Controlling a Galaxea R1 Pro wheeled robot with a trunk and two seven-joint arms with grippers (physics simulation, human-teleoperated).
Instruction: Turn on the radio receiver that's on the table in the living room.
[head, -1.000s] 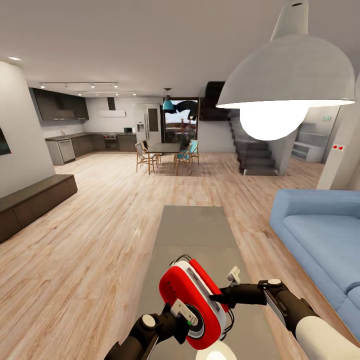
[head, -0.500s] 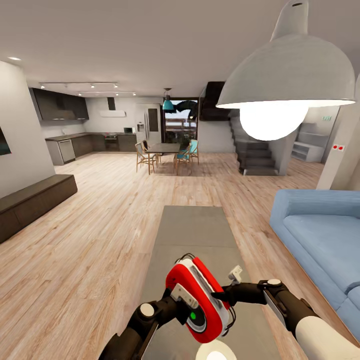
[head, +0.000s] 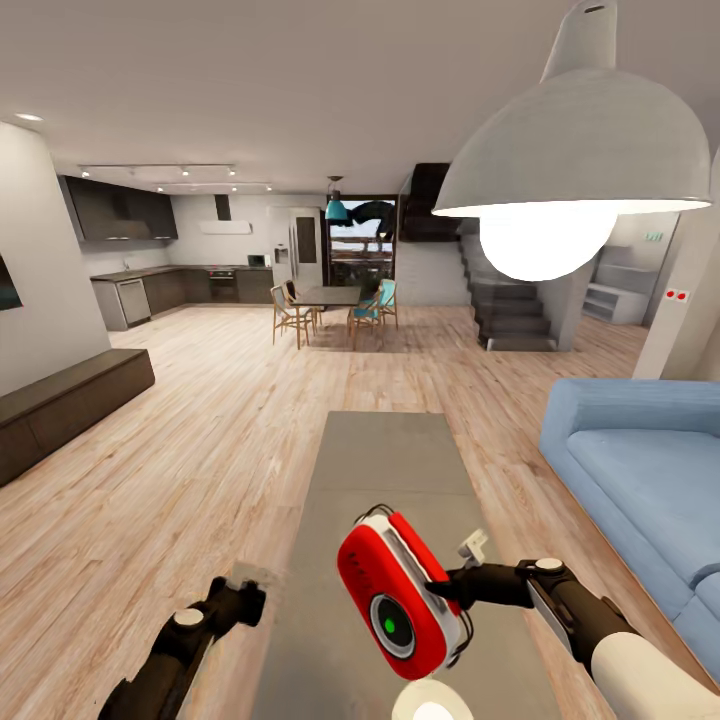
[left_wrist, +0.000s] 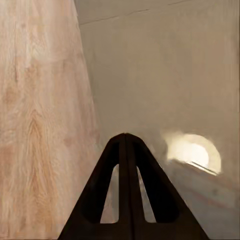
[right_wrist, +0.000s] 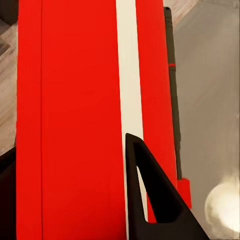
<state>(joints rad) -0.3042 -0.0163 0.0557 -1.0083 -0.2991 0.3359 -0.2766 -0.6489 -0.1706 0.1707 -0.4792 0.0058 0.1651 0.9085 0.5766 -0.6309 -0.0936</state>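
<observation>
**Radio held in my right gripper, dial glowing green**

My right gripper (head: 447, 590) is clamped on the radio receiver (head: 397, 603), pinching its red body from the side. In my right wrist view one dark finger (right_wrist: 152, 200) lies flat against the red shell (right_wrist: 75, 120), just beside the white seam that runs along it, with the thin handle (right_wrist: 171, 90) along the far edge of the case. The radio hangs tilted, lifted above the near end of the table (head: 385, 470), its red front panel turned toward my head camera and a green light showing at the centre of the round dial (head: 390, 626).

My left gripper (head: 247, 603) sits well apart from the radio, out over the table's left edge, touching nothing. In my left wrist view its two fingers (left_wrist: 126, 165) meet at the tips, pressed together with nothing between them, above the line where the grey tabletop meets the plank floor (left_wrist: 35, 125).

Beyond the table, the blue sofa (head: 640, 480) stands to my right and a dark low bench (head: 60, 405) runs along the left wall. A white dome pendant lamp (head: 575, 160) hangs close at upper right. Farther back are a wooden dining table with chairs (head: 330, 305), a dark-cabinet kitchen (head: 160, 250) and a staircase (head: 505, 300).
</observation>
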